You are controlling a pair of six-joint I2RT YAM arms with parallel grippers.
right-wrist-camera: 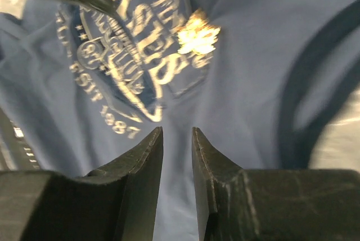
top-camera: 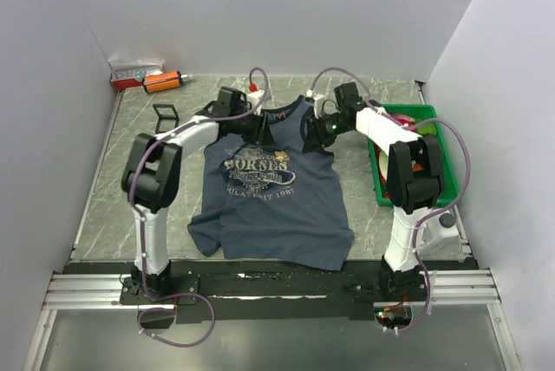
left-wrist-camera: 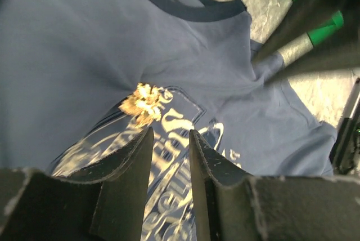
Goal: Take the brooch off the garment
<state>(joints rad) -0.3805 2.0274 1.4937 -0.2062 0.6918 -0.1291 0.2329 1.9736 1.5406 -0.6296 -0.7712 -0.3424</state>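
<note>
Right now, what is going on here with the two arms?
Both arms reach over a blue top that lies spread out. A small gold brooch is pinned at the edge of the chest print. The left end effector is just short of the brooch, and the right end effector points at it from the other side. Both have jaws slightly apart and hold nothing. The brooch is not yet off.

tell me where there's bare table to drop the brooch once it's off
Bare table left of the garment, between the left arm and the wall. Crowded: the neckline, under the left gripper and right gripper, and the right side, taken by the green bin.
</note>
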